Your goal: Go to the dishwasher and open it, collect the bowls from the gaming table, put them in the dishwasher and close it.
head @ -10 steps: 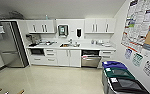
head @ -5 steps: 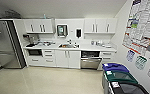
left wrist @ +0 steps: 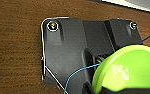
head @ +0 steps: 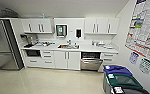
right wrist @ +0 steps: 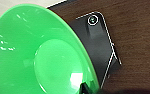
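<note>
White cabinets (head: 67,59) and a pale counter (head: 91,48) run along the far wall of the kitchenette in the head view, with upper cupboards (head: 37,25) above them. At the far left stands a tall stainless-steel refrigerator (head: 2,45). Under the counter, right of the double cabinet doors, sits the stainless-steel dishwasher (head: 91,60); its door hangs partly open, showing a dark interior above the tilted steel front. A sink with a tap (head: 68,45) lies in the counter near the middle, and a dark built-in oven (head: 32,52) sits low on the left. Against the right wall, close to the camera, stand lidded waste bins (head: 119,81), one blue-topped and one green-topped, below a wall covered in printed posters (head: 143,27). The pale floor (head: 41,81) stretches between camera and cabinets.

In the left wrist view a lime-green plastic bowl (left wrist: 127,71) shows close against the dark wrist hardware, over a brown wood-grain surface; whether the left pincer grips it I cannot tell. In the right wrist view a bright green plastic bowl (right wrist: 38,53) shows large, its hollow facing the camera; the right pincer's state I cannot tell either.
</note>
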Motion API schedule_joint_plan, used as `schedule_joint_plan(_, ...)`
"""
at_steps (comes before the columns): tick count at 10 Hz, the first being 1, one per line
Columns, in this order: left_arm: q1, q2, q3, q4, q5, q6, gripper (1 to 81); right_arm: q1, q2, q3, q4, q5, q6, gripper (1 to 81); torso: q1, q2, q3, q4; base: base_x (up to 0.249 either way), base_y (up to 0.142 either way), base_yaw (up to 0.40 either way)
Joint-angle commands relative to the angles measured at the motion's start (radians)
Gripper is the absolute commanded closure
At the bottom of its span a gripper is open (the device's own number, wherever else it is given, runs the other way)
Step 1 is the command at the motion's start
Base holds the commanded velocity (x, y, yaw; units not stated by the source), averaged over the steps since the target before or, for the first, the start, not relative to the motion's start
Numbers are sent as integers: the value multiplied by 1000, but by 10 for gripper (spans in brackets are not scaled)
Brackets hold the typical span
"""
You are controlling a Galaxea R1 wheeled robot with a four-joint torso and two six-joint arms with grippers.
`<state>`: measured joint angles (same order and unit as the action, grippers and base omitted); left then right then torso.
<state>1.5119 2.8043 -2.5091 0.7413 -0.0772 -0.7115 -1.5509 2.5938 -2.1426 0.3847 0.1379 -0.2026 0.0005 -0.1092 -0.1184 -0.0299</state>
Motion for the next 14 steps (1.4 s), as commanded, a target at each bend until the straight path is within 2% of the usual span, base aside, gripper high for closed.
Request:
schedule_joint_plan(1,-46,-17,1,12,36,-2,811,47,-33,9,-13,-60,-3,811,0,0,0,0,191,0,0)
schedule_joint_plan(7,-46,-15,1,15,36,-2,811,47,-35,7,-13,-61,-3,811,0,0,0,0,187,0,0)
schedule_joint_plan(14,-46,-14,1,13,37,-2,811,47,-33,7,-13,-60,-3,811,0,0,0,0,121,0,0)
